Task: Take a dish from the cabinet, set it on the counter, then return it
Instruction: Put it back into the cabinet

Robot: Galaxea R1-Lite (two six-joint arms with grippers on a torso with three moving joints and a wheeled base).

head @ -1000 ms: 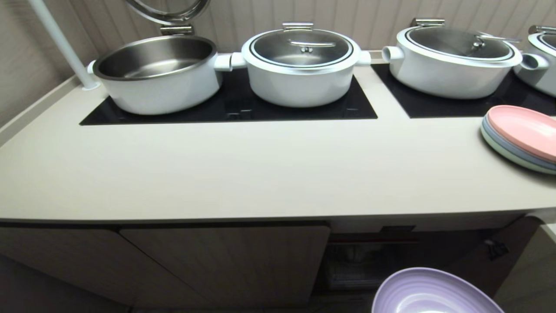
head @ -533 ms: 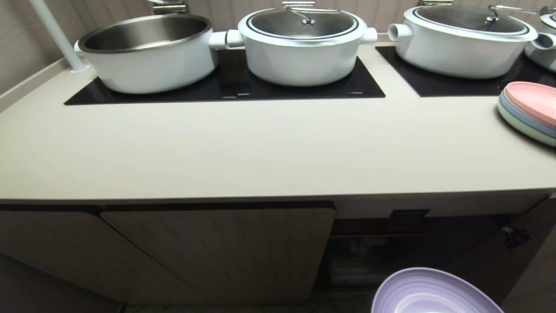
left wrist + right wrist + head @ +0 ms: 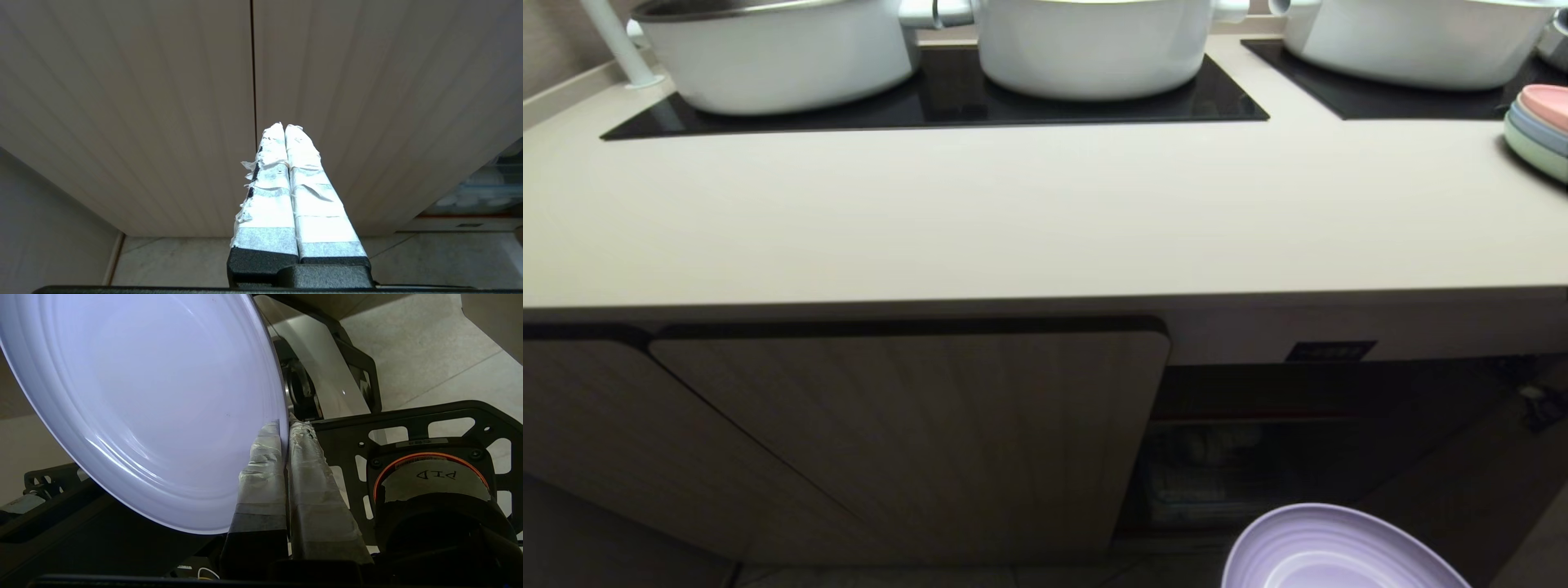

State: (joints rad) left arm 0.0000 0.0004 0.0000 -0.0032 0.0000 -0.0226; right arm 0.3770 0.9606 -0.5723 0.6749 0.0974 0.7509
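My right gripper grasps the lavender plate by its rim, one taped finger against the plate's inner face and the other behind it, the jaws nearly together on the thin edge. From my head, the plate shows low at the right, in front of the open cabinet and below the edge of the counter, clear of both. My left gripper hangs parked facing the ribbed cabinet door, its taped fingers pressed together on nothing.

The plate looks like thin, stiff plastic: light, I judge, and unlikely to break, but smooth and glossy enough to slip. Held at one point on the rim, its whole width hangs off to one side of my fingers, so I expect it to want to pivot in the grip. The rim is the only place to take it, and the raised lip gives the tape something to bite. A firm pinch and slow wrist work seem called for; the dark shelf opening looks tight for a plate this wide.
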